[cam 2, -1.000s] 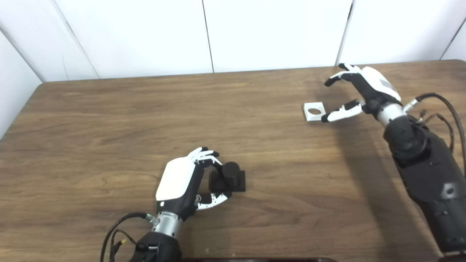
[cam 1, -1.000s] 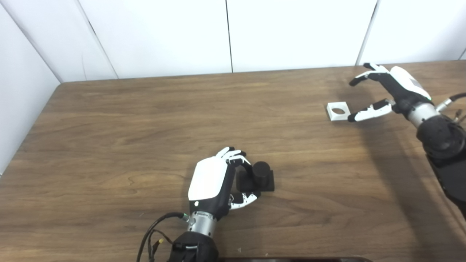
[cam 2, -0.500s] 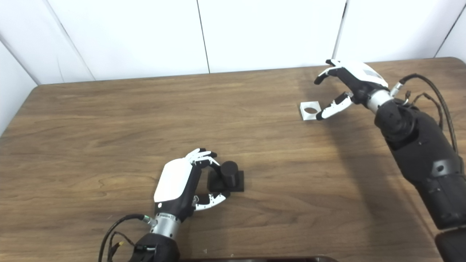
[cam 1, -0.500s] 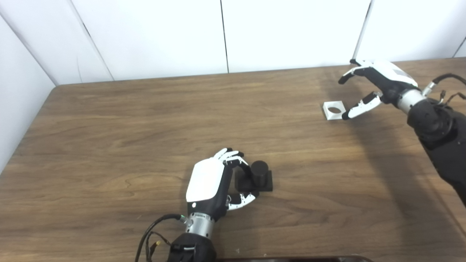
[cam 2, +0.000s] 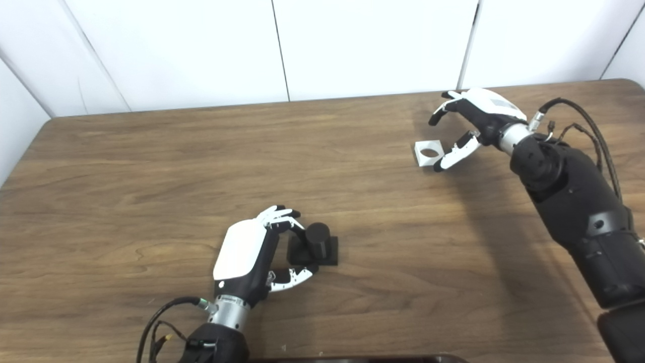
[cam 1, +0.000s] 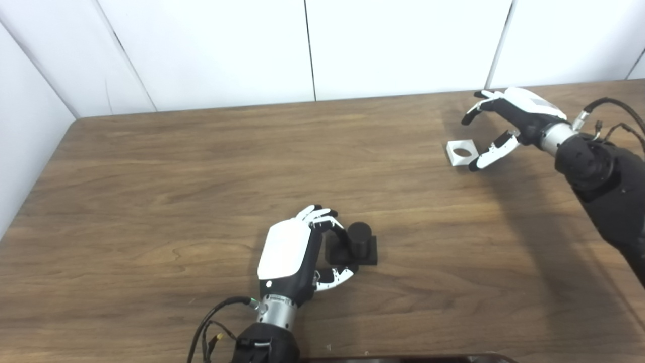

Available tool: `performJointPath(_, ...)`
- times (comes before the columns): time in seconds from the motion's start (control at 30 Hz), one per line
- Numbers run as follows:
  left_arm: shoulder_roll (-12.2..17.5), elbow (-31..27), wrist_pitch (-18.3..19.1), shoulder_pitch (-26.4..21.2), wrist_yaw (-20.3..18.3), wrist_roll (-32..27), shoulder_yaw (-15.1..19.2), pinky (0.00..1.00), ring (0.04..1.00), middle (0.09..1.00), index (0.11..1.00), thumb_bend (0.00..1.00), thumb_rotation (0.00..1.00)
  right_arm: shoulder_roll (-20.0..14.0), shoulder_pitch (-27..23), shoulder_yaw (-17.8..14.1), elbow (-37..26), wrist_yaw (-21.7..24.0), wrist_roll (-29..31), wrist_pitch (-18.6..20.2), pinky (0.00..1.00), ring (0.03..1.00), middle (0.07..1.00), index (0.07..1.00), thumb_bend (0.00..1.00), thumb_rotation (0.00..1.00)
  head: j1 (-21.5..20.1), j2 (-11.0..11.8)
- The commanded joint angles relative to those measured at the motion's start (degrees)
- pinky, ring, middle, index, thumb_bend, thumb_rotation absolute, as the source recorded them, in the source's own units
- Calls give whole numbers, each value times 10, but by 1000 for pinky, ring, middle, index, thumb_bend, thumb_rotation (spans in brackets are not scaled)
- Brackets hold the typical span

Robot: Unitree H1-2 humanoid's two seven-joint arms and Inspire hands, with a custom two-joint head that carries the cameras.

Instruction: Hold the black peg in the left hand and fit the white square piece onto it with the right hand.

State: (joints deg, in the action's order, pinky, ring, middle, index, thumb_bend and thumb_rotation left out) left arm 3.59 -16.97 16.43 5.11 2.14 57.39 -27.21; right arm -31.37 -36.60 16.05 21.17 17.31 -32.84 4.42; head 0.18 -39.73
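1. The black peg is seen at lower centre of the frame, standing upright on its square base on the wooden table.
2. It is flanked by the left hand, whose fingers are curled round the far side of the base while the thumb is laid at the near side; whether it is firmly gripped cannot be told, and it has not been lifted.
3. The white square piece is found at upper right, lying flat with its round hole facing up.
4. The right hand is held just beside it, spread wide and empty, the thumb tip close to the piece's right edge.
5. The picking up of the piece, its carrying across and its fitting onto the peg are judged to be left undone.
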Motion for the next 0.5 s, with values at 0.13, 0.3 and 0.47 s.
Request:
performJointPath(0.13,-7,8,-5,3,-6,6,-1,805,887,807,488,518,82,7,-49,8,21,-4,-13,0,955,1000,973,713,942,202,0,0)
performJointPath(0.3,-9,5,-7,6,-6,4,2,803,885,804,487,518,80,16,-55,9,45,-4,-11,0,969,1000,976,722,930,196,3,-1)
performJointPath(0.47,-12,2,-8,8,-8,-5,6,820,899,813,488,518,79,21,-61,13,65,-7,-11,-9,981,1000,973,726,930,205,3,-2)
